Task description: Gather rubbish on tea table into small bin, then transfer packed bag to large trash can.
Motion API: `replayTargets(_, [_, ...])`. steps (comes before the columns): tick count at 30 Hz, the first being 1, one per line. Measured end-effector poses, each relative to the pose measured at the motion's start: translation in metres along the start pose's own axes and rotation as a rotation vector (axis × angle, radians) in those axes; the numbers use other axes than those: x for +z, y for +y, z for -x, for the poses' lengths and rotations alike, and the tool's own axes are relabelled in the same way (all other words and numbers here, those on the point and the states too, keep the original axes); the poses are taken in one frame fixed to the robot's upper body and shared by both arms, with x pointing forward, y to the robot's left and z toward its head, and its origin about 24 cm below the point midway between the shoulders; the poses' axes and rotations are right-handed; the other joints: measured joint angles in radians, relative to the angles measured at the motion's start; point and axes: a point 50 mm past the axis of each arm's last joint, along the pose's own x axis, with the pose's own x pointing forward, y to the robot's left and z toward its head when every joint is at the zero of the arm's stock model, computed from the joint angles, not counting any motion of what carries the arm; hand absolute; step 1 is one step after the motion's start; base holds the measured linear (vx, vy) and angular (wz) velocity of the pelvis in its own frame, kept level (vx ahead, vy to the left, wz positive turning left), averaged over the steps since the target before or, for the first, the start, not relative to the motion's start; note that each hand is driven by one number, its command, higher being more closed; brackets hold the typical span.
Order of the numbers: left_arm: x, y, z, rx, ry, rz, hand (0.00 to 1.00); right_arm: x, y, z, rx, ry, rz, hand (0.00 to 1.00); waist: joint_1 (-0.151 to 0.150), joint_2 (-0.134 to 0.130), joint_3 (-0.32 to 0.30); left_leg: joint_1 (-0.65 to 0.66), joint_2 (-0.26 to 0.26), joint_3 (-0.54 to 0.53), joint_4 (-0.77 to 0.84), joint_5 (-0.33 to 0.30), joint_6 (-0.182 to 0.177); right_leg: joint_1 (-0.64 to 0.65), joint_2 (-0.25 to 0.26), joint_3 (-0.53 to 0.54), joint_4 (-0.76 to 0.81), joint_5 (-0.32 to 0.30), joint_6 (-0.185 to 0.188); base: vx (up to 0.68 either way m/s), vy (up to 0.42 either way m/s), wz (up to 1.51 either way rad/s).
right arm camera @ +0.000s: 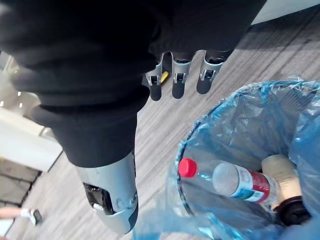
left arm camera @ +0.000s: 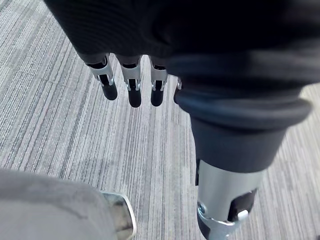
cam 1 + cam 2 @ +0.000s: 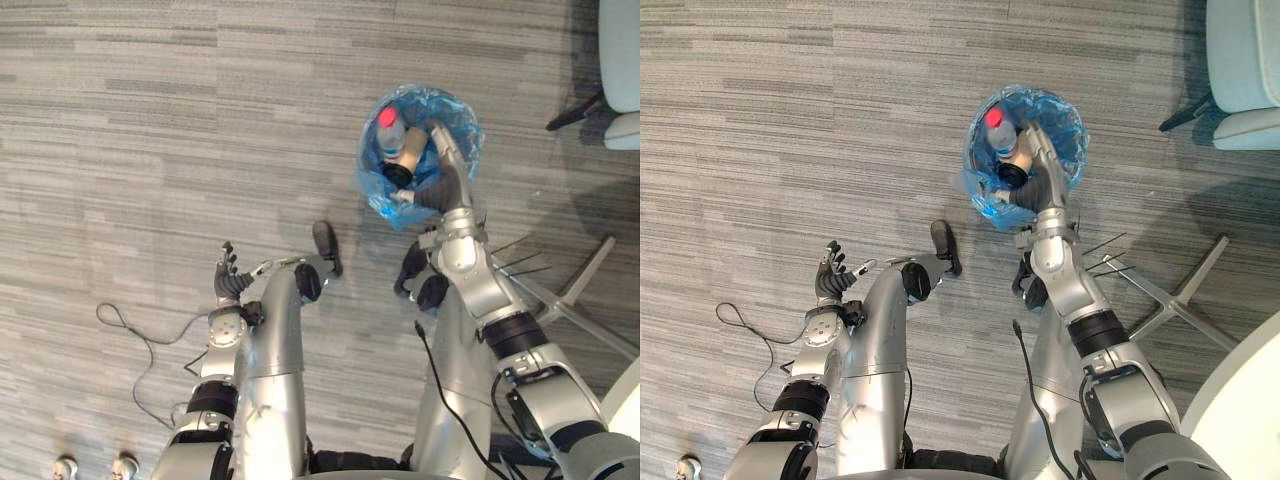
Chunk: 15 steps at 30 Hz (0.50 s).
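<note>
A small bin (image 3: 372, 186) lined with a blue bag (image 3: 978, 200) stands on the grey striped carpet floor (image 3: 150, 150). Inside the bin lies a clear plastic bottle (image 1: 235, 182) with a red cap (image 1: 187, 167) and a red label, and pressed against the bottle is a tan cylinder (image 1: 282, 175) with a dark end. The bag's edge is folded out over the bin's rim. The right hand (image 3: 447, 165) hangs over the bin's mouth, above the side nearest the robot, with its wrist just past the rim; its fingers (image 1: 177, 82) are stretched out straight and spread wide, holding nothing, and whether they touch the bag cannot be told. The left hand (image 3: 228, 275) hangs low, well apart from the bin on the robot's left, over bare carpet; its fingers (image 2: 132, 85) are loose and hold nothing. A pale chair (image 3: 1245, 70) on dark legs stands beyond the bin, to the robot's right.
</note>
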Motion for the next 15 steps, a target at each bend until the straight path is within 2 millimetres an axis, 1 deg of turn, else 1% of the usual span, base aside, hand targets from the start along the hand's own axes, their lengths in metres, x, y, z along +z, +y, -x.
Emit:
replayTargets(2, [-0.001, 0.000, 0.000, -0.001, 0.003, -0.001, 0.00, -0.005, 0.009, 0.002, 0.047, 0.022, 0.037, 0.00, -0.001, 0.000, 0.000, 0.002, -0.005, 0.000, -0.011, 0.010, 0.006, -0.001, -0.002, -0.001, -0.001, 0.001, -0.001, -0.08, -0.054, 0.08])
replayTargets(4, [-0.002, -0.003, 0.000, -0.003, 0.011, 0.004, 0.00, -0.015, 0.018, 0.004, 0.096, 0.078, 0.057, 0.00, -0.001, 0.000, 0.000, 0.007, -0.015, -0.002, -0.029, 0.022, -0.002, -0.001, -0.008, -0.002, -0.003, 0.001, -0.002, -0.07, -0.053, 0.11])
replayTargets(7, [-0.001, -0.005, -0.002, -0.005, 0.014, 0.004, 0.00, -0.025, 0.026, 0.006, 0.128, 0.137, 0.100, 0.00, 0.001, 0.000, 0.000, 0.005, -0.016, -0.009, -0.036, 0.029, -0.006, -0.001, -0.008, -0.008, -0.004, 0.001, -0.002, -0.07, -0.042, 0.05])
replayTargets(9, [0.000, -0.005, -0.003, -0.001, 0.012, 0.004, 0.00, -0.027, 0.031, 0.006, 0.143, 0.164, 0.101, 0.00, -0.002, 0.000, 0.000, 0.000, -0.019, -0.013, -0.044, 0.037, -0.004, -0.004, -0.009, -0.013, -0.007, 0.001, -0.002, -0.07, -0.030, 0.06])
replayTargets(11, [0.002, -0.006, -0.003, 0.003, 0.004, 0.011, 0.00, -0.031, 0.032, 0.004, 0.144, 0.202, 0.109, 0.00, -0.002, 0.000, 0.000, -0.013, -0.031, -0.021, -0.055, 0.047, -0.008, -0.017, -0.015, -0.015, -0.004, 0.001, -0.002, -0.07, -0.029, 0.17])
replayTargets(12, [0.004, -0.008, -0.004, 0.006, -0.008, 0.024, 0.00, -0.033, 0.031, 0.001, 0.144, 0.217, 0.121, 1.00, 0.001, 0.000, 0.000, -0.029, -0.033, -0.022, -0.058, 0.051, -0.009, -0.035, -0.017, -0.016, 0.002, 0.001, -0.001, -0.08, -0.029, 0.19])
replayTargets(15, [0.013, -0.009, -0.008, 0.023, -0.035, 0.064, 0.00, -0.032, 0.024, -0.009, 0.118, 0.240, 0.137, 1.00, 0.002, 0.000, 0.000, -0.076, -0.049, -0.025, -0.057, 0.062, -0.011, -0.089, -0.036, -0.014, 0.031, -0.004, -0.008, -0.08, -0.024, 0.23])
